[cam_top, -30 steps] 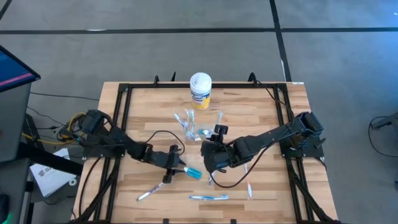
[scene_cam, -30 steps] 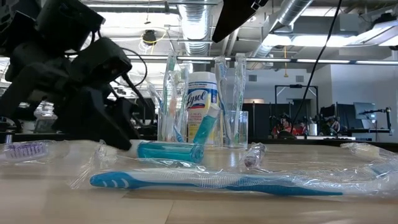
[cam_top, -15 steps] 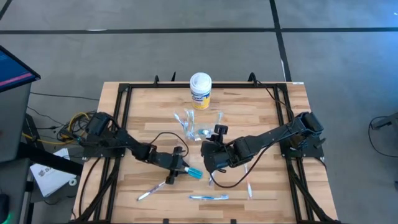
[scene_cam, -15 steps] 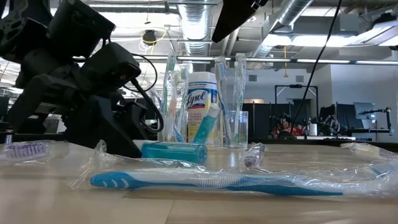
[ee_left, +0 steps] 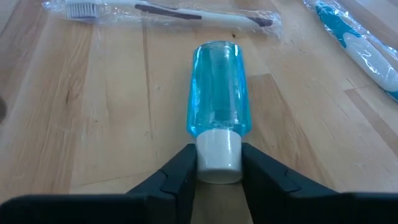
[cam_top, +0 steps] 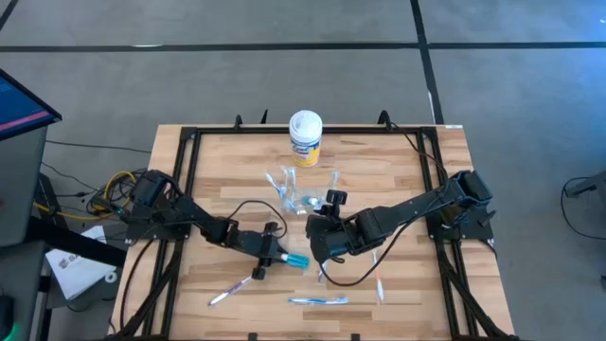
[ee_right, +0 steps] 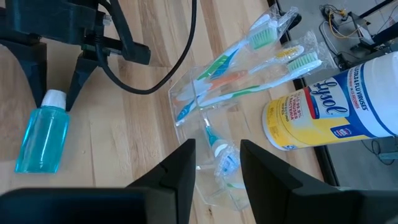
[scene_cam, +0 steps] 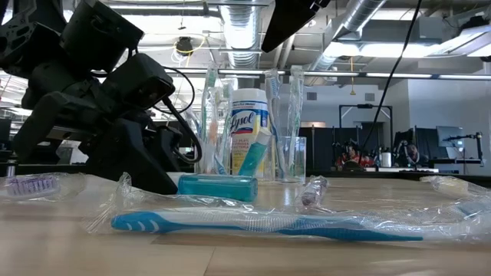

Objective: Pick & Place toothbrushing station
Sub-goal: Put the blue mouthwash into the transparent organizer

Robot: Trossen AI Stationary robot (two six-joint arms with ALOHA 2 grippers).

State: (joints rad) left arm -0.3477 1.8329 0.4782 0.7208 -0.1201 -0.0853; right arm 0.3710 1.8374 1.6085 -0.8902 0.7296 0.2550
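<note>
1. Nearest the front edge of the wooden table [cam_top: 398, 284], a blue toothbrush [scene_cam: 261, 223] lies flat in a clear wrapper; from above it shows as a slim blue-and-white strip [cam_top: 318, 300].
2. Off to one side of it, a purple-bristled toothbrush [cam_top: 230, 289] lies at a slant, also wrapped, its head showing at the edge of the low view [scene_cam: 32, 183].
3. Just behind those, a teal-blue bottle with a white cap [ee_left: 219, 106] lies on its side on the wood.
4. At that cap sits the left gripper [cam_top: 276, 257]: its two dark fingers [ee_left: 180, 174] stand on either side of the white cap, touching it. They are clamping it.
5. Right of the bottle and near it, the right gripper [cam_top: 319, 248] hovers high above the table with its fingers [ee_right: 180, 168] apart and nothing between them.
6. Farther right, another wrapped toothbrush [cam_top: 378, 275] lies lengthwise on the wood.
7. Behind both grippers stands the see-through plastic cup [cam_top: 305, 194], upright and holding several toothbrushes [ee_right: 249, 65] in blue, green and orange; in the low view their heads rise above its rim.
8. Farthest back, just beyond the cup, stands a yellow Lysol wipes canister [cam_top: 305, 138] with a white lid.
</note>
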